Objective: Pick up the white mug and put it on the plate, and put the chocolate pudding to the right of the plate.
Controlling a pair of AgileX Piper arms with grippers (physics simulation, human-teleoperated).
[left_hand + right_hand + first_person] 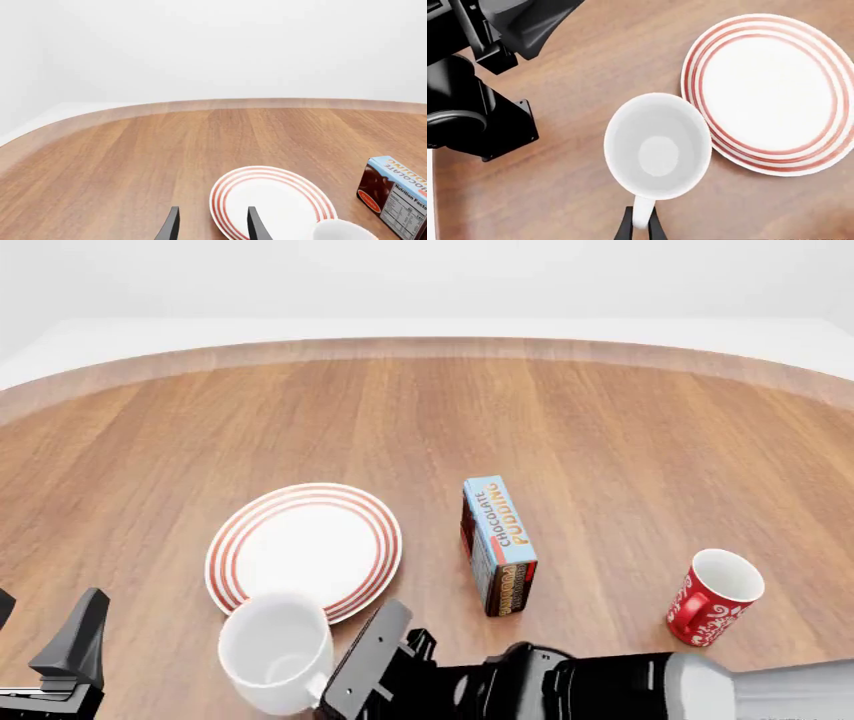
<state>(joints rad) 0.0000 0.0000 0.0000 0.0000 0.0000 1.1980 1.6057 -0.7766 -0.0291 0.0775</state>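
Right gripper clenched on the white mug by its thin handle; the smooth round mug sits upright, overlapping the near rim of the red-ringed plate. Left gripper released. Boxy chocolate pudding lies just right of plate.

**Bright, even light and crisp renders**

We see bright, diffuse light with no clear source. The tabletop carries only faint, soft shadows and no glare. Everything is sharp; its far edge curves, bowed by the wide lens.
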